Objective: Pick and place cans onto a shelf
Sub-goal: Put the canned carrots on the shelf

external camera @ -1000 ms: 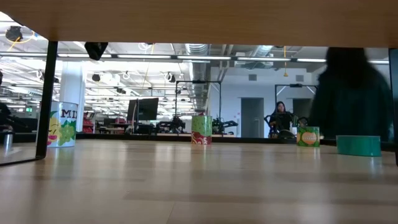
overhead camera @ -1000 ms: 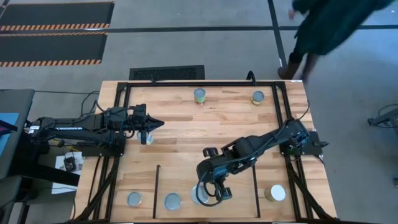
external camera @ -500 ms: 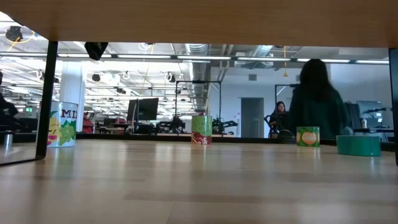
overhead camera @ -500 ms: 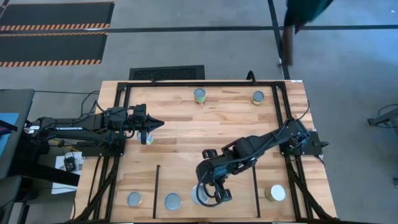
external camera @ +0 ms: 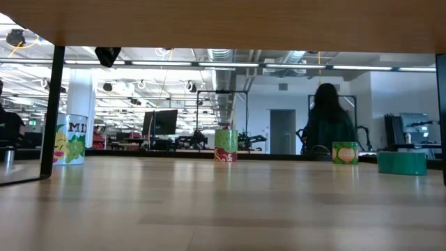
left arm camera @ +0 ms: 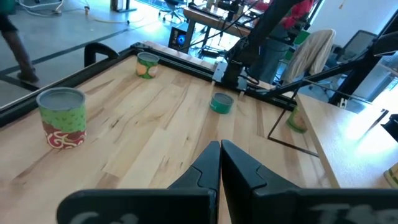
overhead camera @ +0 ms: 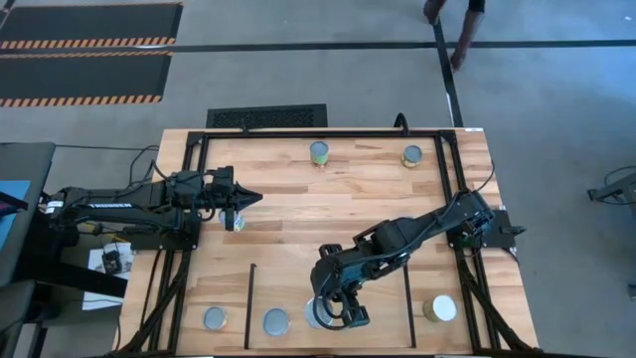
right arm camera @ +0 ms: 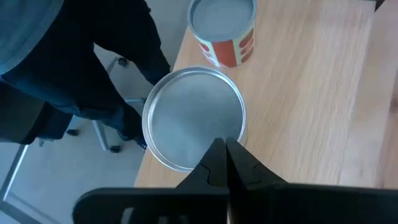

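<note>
High view: wood-plank surface (overhead camera: pixel 298 214) inside a black frame. Shelf (overhead camera: pixel 328 288) is the bottom-centre section between two thin black bars. Cans seen from above: two at the top edge, one green-sided (overhead camera: pixel 319 152) and one yellow-sided (overhead camera: pixel 411 155); one just beside the left claw tip (overhead camera: pixel 235 221); one at bottom left outside the left bar (overhead camera: pixel 215 318); one wider grey-topped can (overhead camera: pixel 276 322) on the shelf; one white-topped can (overhead camera: pixel 441 308) at bottom right outside the right bar. All tops are closed; contents cannot be seen.

Right claw (overhead camera: pixel 338 316) sits at bottom centre over another shelf can (overhead camera: pixel 317 314), mostly hidden beneath it. Right wrist view shows its two fingers pressed together, tips over the near rim of a wide silver-topped can (right arm camera: pixel 194 117); nothing is gripped between them. Whether the tips touch the lid cannot be told. An orange-labelled can (right arm camera: pixel 222 31) stands just beyond, at upper centre of that frame.

Left claw (overhead camera: pixel 246 199) rests at mid-left of the surface, fingers closed and empty in the left wrist view, apart from all cans ahead of it.

Low view: a person (external camera: pixel 326 125) stands at right background.
</note>
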`<state>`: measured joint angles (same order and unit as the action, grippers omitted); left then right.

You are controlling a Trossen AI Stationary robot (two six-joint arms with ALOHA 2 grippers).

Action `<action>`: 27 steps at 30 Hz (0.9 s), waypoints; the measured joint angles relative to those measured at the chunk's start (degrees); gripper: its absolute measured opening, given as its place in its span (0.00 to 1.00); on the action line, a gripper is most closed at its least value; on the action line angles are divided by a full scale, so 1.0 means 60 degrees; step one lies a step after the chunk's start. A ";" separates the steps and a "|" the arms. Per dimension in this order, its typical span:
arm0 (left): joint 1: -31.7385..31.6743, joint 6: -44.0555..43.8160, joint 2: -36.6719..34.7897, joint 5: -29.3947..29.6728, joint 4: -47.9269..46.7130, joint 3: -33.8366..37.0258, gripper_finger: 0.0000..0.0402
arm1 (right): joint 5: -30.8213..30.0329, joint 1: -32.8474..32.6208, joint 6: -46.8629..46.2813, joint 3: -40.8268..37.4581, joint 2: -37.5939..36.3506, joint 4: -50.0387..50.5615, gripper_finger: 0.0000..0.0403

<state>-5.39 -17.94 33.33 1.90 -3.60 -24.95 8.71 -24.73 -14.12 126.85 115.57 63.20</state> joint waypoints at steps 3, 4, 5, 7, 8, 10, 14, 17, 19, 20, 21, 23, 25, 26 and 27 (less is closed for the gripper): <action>0.0000 0.0010 0.0000 0.0002 0.0000 -0.0001 0.00 | -0.0007 0.0022 -0.0153 0.0077 -0.0007 0.0107 0.01; 0.0000 0.0011 -0.0002 0.0002 0.0000 -0.0001 0.00 | -0.0024 0.0022 -0.0221 0.0152 -0.0007 0.0258 0.01; 0.0000 0.0011 0.0000 0.0002 -0.0001 -0.0001 0.00 | -0.0081 0.0022 -0.0312 0.0192 -0.0023 0.0390 0.01; 0.0000 0.0011 -0.0002 0.0002 -0.0003 0.0003 0.00 | -0.0326 0.0022 -0.0582 0.0215 -0.0055 0.0833 0.01; 0.0000 0.0011 0.0002 0.0002 0.0000 -0.0001 0.00 | -0.0424 0.0022 -0.0734 0.0213 -0.0053 0.1123 0.01; 0.0000 0.0011 0.0000 0.0002 -0.0004 0.0002 0.00 | -0.0459 0.0022 -0.0906 0.0200 -0.0019 0.1479 0.01; 0.0000 0.0010 -0.0002 0.0003 -0.0004 -0.0001 0.00 | -0.0407 -0.0004 -0.0924 0.0200 -0.0004 0.1151 0.01; 0.0000 0.0008 0.0002 0.0005 -0.0004 0.0002 0.00 | -0.0142 -0.0007 -0.0924 0.0200 -0.0004 0.0853 0.01; -0.0002 0.0010 -0.0002 0.0007 -0.0007 0.0003 0.00 | -0.0135 -0.0040 -0.0924 0.0200 -0.0004 0.0836 0.01; -0.0001 0.0008 -0.0002 0.0017 -0.0023 0.0001 0.00 | -0.0138 -0.0062 -0.0920 0.0200 -0.0004 0.0894 0.01; 0.0000 0.0008 -0.0002 0.0048 -0.0052 -0.0001 0.00 | -0.0138 -0.0058 -0.0924 0.0200 -0.0004 0.0963 0.01; -0.0004 0.0010 0.0002 0.0090 -0.0138 0.0001 0.00 | -0.0138 -0.0059 -0.0962 0.0200 -0.0004 0.1014 0.01; -0.0001 0.0039 0.0002 0.0149 -0.0189 0.0000 0.00 | -0.0157 -0.0058 -0.1124 0.0200 -0.0004 0.1070 0.01; -0.0002 0.0053 0.0002 0.0154 -0.0206 0.0001 0.00 | -0.0157 -0.0058 -0.1187 0.0200 -0.0004 0.1068 0.01; -0.0002 0.0055 0.0000 0.0160 -0.0222 -0.0001 0.00 | -0.0157 -0.0058 -0.1233 0.0200 0.0000 0.1063 0.01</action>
<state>-5.40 -17.61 33.33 2.86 -4.93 -24.95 7.77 -25.08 -21.51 128.05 115.57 69.58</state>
